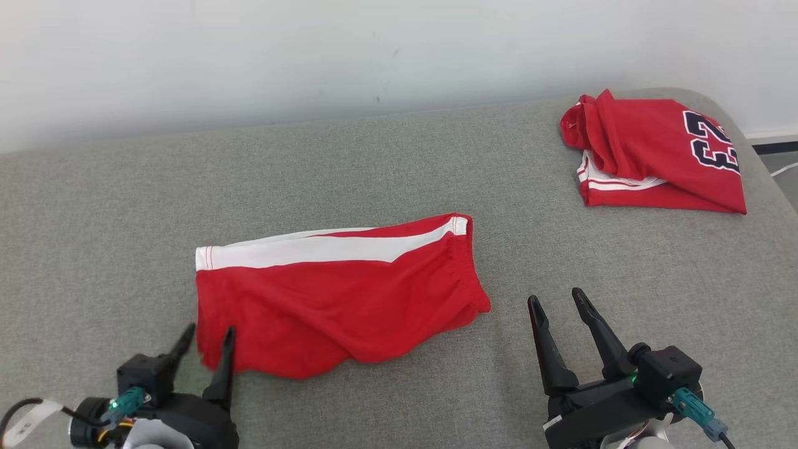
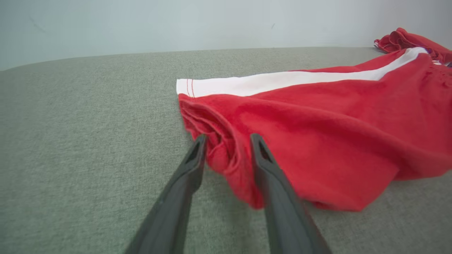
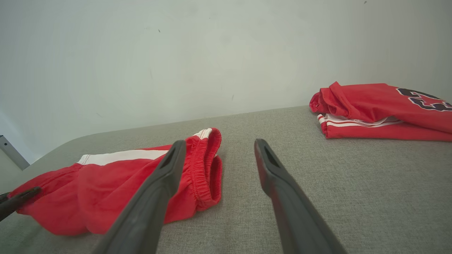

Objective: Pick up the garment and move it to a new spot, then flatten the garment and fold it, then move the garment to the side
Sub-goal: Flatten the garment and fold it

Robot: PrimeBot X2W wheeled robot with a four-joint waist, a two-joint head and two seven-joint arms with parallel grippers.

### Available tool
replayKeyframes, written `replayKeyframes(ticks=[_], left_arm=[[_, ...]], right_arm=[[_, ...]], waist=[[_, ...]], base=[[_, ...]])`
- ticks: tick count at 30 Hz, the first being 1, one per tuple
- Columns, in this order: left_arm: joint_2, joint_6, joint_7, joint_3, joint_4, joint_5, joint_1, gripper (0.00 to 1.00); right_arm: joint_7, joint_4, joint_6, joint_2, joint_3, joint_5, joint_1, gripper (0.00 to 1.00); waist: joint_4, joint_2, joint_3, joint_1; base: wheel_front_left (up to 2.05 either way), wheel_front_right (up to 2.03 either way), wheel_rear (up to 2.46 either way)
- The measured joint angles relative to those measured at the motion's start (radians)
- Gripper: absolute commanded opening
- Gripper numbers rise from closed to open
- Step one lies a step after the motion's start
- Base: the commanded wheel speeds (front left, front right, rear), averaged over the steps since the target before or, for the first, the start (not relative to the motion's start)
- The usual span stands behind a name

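Open grey cushion (image 1: 124, 206) left of and behind the red shorts (image 1: 336, 299); folded jersey pile (image 1: 654, 156) sits far right of them.

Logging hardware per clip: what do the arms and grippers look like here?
The left gripper and right gripper each have two long black tapering fingers, slotted near the tips, on blocky black bases. Each wrist has a teal connector and green light; a white-tagged black cable trails from the left.
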Motion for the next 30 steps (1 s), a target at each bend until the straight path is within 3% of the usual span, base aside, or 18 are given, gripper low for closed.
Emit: replayKeyframes(ticks=[9, 18, 25, 30], left_arm=[[-0.028, 0.085, -0.001, 0.162, -0.251, 0.128, 0.124, 1.00], [-0.070, 0.094, -0.001, 0.265, -0.421, 0.221, 0.259, 1.00], [-0.091, 0.126, -0.001, 0.347, -0.515, 0.256, 0.366, 1.00], [-0.097, 0.115, -0.001, 0.379, -0.569, 0.275, 0.416, 1.00]], right_arm=[[0.000, 0.005, 0.000, 0.003, -0.010, 0.000, -0.002, 1.00], [0.000, 0.006, 0.000, 0.008, -0.043, -0.014, 0.005, 1.00], [0.000, 0.017, 0.000, 0.014, -0.061, -0.033, 0.025, 1.00], [0.004, 0.024, 0.000, 0.015, -0.090, -0.051, 0.045, 1.00]], waist=[[0.017, 0.0000, -0.012, 0.0000], [0.052, 0.0000, -0.047, 0.0000], [0.078, -0.0001, -0.087, -0.0001], [0.098, 0.0000, -0.106, -0.0001]], base=[[0.00, 0.00, 0.00], [0.00, 0.00, 0.00], [0.00, 0.00, 0.00], [0.00, 0.00, 0.00]])
